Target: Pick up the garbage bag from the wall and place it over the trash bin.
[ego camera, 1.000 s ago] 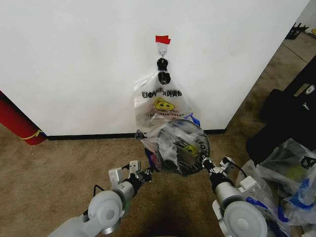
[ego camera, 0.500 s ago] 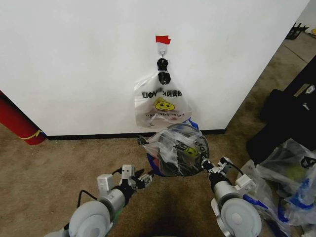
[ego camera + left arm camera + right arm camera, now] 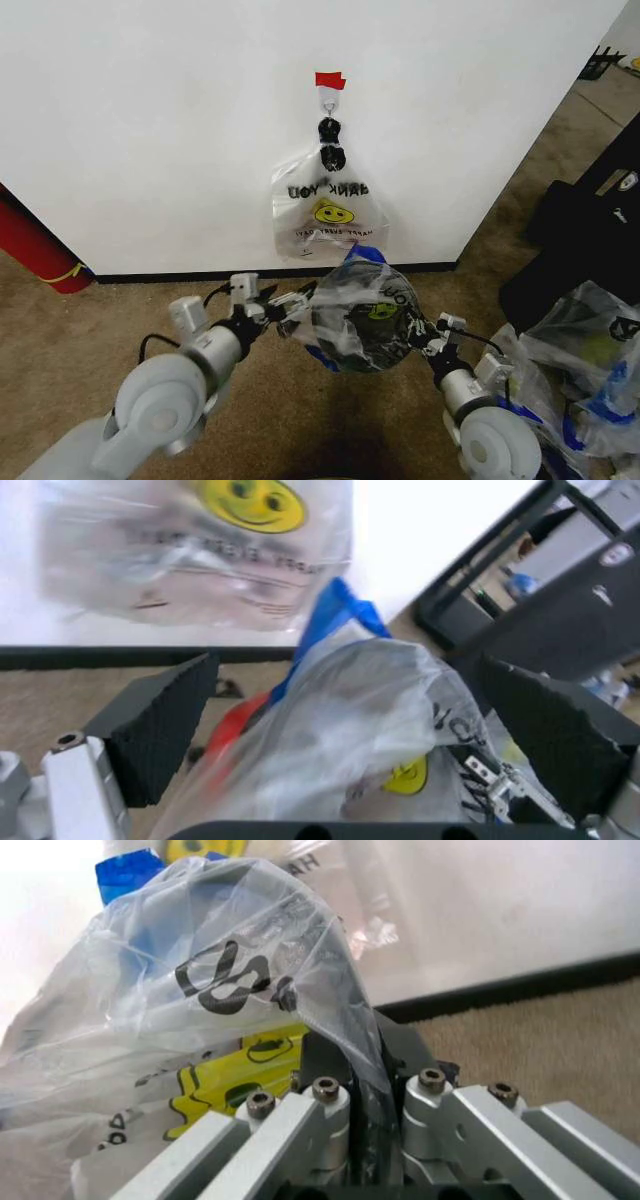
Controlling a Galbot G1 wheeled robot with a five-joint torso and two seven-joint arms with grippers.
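Holding the garbage bag (image 3: pixel 358 315) in our right gripper, we keep it well above the carpet (image 3: pixel 120 320), in front of the wall (image 3: pixel 150 120) and a little below the smiley-face bag (image 3: pixel 328 212), which hangs from the small metal hook (image 3: pixel 327 100) under the red tape strip (image 3: pixel 329 80). Our right gripper (image 3: pixel 420 335) sits at the bag's right edge; in the right wrist view its fingers (image 3: pixel 330 1065) are pressed tight together with a fold of the crinkly plastic (image 3: pixel 200 990) pinched between them, black lettering and a yellow mark showing through the film. Our left gripper (image 3: pixel 290 300) is at the bag's left edge, and in the left wrist view its two dark ribbed pads (image 3: pixel 160 712) stand wide apart with the bag (image 3: pixel 350 727) bulging in the gap between them; we cannot tell whether either pad touches the plastic. A bright blue patch (image 3: pixel 335 622) rises at the top of the bag in that view, and a red shape (image 3: pixel 232 727) shows through its lower side. The trash bin we cannot make out clearly, as the bag covers the spot where it would be. To our right on the floor lie bulky clear sacks (image 3: pixel 585 350), well apart from the held bag, and a red cylinder (image 3: pixel 35 245) leans at the wall's far left.
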